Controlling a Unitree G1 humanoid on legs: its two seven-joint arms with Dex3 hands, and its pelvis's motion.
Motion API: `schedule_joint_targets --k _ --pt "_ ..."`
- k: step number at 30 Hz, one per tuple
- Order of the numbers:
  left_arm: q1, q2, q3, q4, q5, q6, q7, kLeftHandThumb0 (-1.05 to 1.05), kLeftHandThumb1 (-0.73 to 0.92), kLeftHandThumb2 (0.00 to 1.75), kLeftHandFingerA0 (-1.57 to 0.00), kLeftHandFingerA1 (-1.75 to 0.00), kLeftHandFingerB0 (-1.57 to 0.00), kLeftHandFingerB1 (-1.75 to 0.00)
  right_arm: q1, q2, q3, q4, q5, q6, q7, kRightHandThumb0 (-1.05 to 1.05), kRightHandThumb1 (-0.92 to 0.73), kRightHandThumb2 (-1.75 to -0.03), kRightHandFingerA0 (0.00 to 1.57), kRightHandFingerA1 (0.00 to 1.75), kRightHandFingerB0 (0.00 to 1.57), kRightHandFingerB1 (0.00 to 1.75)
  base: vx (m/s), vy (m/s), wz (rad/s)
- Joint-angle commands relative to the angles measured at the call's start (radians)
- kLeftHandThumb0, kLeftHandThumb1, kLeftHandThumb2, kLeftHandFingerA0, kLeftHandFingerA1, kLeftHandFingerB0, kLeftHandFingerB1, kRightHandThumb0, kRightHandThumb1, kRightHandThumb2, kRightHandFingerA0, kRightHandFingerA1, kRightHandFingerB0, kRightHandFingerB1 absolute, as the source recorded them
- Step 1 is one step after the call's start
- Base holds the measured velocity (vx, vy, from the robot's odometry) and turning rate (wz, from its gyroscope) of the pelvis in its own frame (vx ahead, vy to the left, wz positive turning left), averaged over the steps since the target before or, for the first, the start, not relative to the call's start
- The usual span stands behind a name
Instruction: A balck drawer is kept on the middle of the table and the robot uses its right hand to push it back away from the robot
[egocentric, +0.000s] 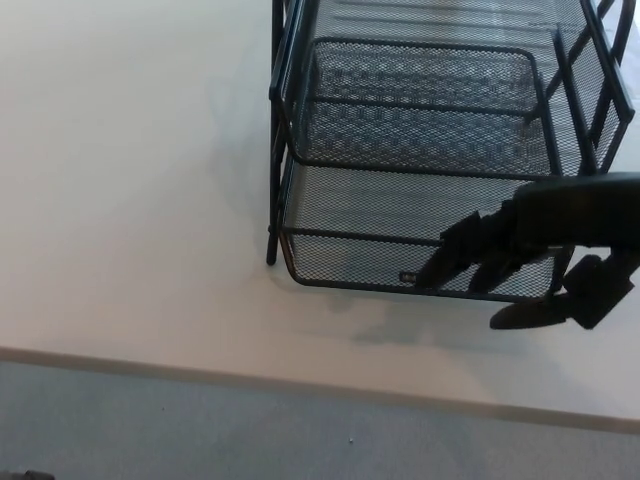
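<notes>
The drawer (400, 245), the lowest mesh tray of a black rack (290, 120), sits inside the rack, right in front of the right hand (525, 255). It looks already pushed in; no push seems left. The hand reaches in from the right, empty, fingers (455, 255) spread and stretched over the drawer's front wall, thumb lower, nearer the robot.

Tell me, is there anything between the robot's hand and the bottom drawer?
No. In the head view the right hand is right at the front of the bottom drawer, its fingers lying across the front wall, with nothing in between.
</notes>
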Motion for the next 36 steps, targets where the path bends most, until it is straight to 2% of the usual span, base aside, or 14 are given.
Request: schedule_joint_targets --k 1,2,3,6,7,10,11,14,15,18,21,27,30,36 --pt "0.01 0.009 0.005 0.005 0.008 -0.009 0.0 -0.59 0.71 0.61 -0.3 -0.32 -0.23 -0.29 0.19 -0.109 -0.19 -0.341 0.167 0.047 0.057 -0.64 -0.83 -0.66 0.3 0.36 0.23 0.29 0.0 0.0 0.0" --pt "0.008 0.009 0.003 0.004 0.011 -0.007 0.002 -0.59 0.71 0.61 -0.3 -0.32 -0.23 -0.29 0.216 -0.122 -0.223 -0.379 0.184 0.056 0.066 -0.64 -0.83 -0.66 0.3 0.36 0.23 0.29 0.0 0.0 0.0" --pt "0.007 0.009 0.0 0.002 0.013 -0.006 0.004 -0.64 0.6 0.81 -0.24 -0.41 -0.19 -0.39 0.243 -0.127 -0.252 -0.397 0.199 0.048 0.07 -0.62 -0.83 -0.65 0.31 0.36 0.23 0.29 0.0 0.0 0.0" --pt "0.007 0.01 -0.005 -0.002 0.019 -0.007 0.008 -0.64 0.6 0.81 -0.23 -0.41 -0.2 -0.39 0.315 -0.138 -0.318 -0.43 0.222 0.032 0.074 -0.62 -0.83 -0.65 0.31 0.36 0.23 0.29 0.0 0.0 0.0" --pt "0.006 0.009 -0.002 0.001 0.016 -0.005 0.006 -0.58 0.7 0.61 -0.29 -0.32 -0.23 -0.29 0.346 -0.141 -0.339 -0.438 0.224 0.026 0.074 -0.63 -0.83 -0.65 0.3 0.35 0.23 0.29 0.0 0.0 0.0" --pt "0.004 0.007 0.002 0.005 0.011 -0.001 0.003 -0.58 0.7 0.61 -0.29 -0.32 -0.23 -0.29 0.392 -0.148 -0.371 -0.451 0.231 0.016 0.071 -0.63 -0.83 -0.65 0.3 0.35 0.23 0.29 0.0 0.0 0.0" --pt "0.004 0.011 0.002 0.005 0.013 -0.004 0.003 -0.64 0.59 0.81 -0.24 -0.42 -0.19 -0.39 0.447 -0.144 -0.395 -0.444 0.228 -0.014 0.063 -0.63 -0.85 -0.65 0.31 0.36 0.23 0.3 0.0 0.0 0.0" --pt "0.004 0.012 0.001 0.006 0.013 -0.006 0.004 -0.64 0.59 0.81 -0.24 -0.42 -0.19 -0.39 0.481 -0.147 -0.413 -0.444 0.234 -0.031 0.056 -0.63 -0.85 -0.65 0.31 0.36 0.23 0.3 0.0 0.0 0.0" --pt "0.006 0.013 0.003 0.006 0.011 -0.007 0.001 -0.59 0.71 0.6 -0.32 -0.32 -0.23 -0.28 0.528 -0.138 -0.412 -0.43 0.222 -0.047 0.041 -0.63 -0.82 -0.65 0.32 0.37 0.23 0.29 0.0 0.0 0.0" --pt "0.005 0.012 0.001 0.008 0.014 -0.004 0.003 -0.59 0.71 0.62 -0.28 -0.31 -0.22 -0.29 0.722 -0.073 -0.39 -0.344 0.166 -0.081 -0.042 -0.61 -0.82 -0.65 0.31 0.36 0.24 0.29 0.0 0.0 0.0" --pt "0.001 0.008 -0.003 0.012 0.019 -0.006 0.009 -0.58 0.71 0.62 -0.3 -0.32 -0.23 -0.29 0.808 -0.017 -0.368 -0.238 0.157 -0.133 -0.086 -0.58 -0.81 -0.64 0.33 0.36 0.26 0.3 0.0 0.0 0.0" --pt "0.004 0.012 0.002 0.009 0.01 -0.004 -0.005 -0.58 0.71 0.62 -0.28 -0.31 -0.22 -0.29 0.876 0.02 -0.316 -0.125 0.074 -0.173 -0.162 -0.6 -0.82 -0.64 0.31 0.33 0.26 0.29 0.0 0.0 0.0" --pt "0.007 0.012 0.001 0.007 0.014 -0.006 0.005 -0.58 0.72 0.62 -0.29 -0.32 -0.23 -0.29 0.901 0.037 -0.264 -0.014 -0.02 -0.23 -0.246 -0.57 -0.83 -0.65 0.31 0.34 0.25 0.3 0.0 0.0 0.0" --pt "0.01 0.015 0.0 -0.001 0.014 -0.015 0.004 -0.59 0.71 0.61 -0.3 -0.32 -0.23 -0.29 0.909 0.073 -0.228 0.139 -0.05 -0.277 -0.324 -0.56 -0.82 -0.64 0.32 0.33 0.26 0.3 0.0 0.0 0.0"
